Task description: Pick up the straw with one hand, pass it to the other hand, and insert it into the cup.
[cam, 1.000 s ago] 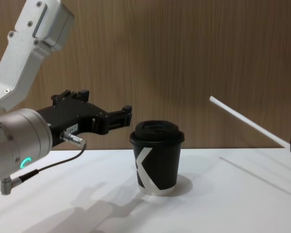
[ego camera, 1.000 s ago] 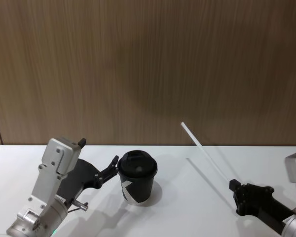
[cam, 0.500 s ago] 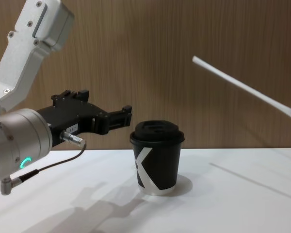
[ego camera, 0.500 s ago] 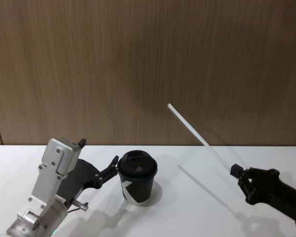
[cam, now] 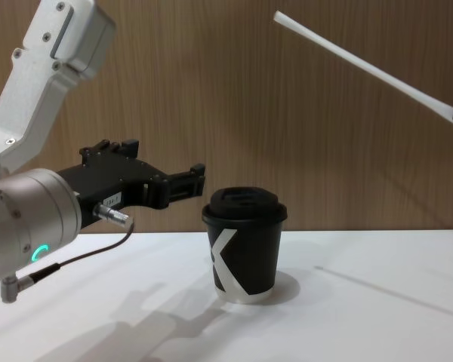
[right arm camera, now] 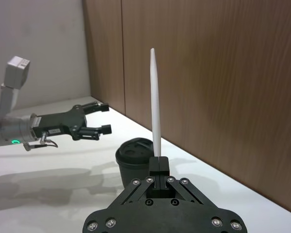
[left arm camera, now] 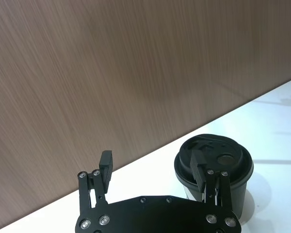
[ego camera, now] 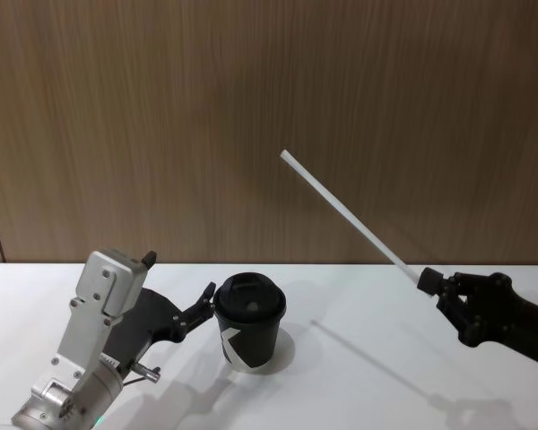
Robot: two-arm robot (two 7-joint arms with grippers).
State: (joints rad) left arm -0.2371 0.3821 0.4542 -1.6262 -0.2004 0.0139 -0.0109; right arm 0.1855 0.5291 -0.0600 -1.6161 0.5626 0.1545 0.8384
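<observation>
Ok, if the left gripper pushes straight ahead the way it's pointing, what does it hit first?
Probably the wood-grain wall: the open left gripper points slightly up, past and above the cup. Depth is unclear.

I see a white straw, a brown wood-grain wall and a plain white tabletop. The cup is black with a white angular mark and a pale base rim. The left claw and right claw are black, and the left's wrist is silver with a green glow.
</observation>
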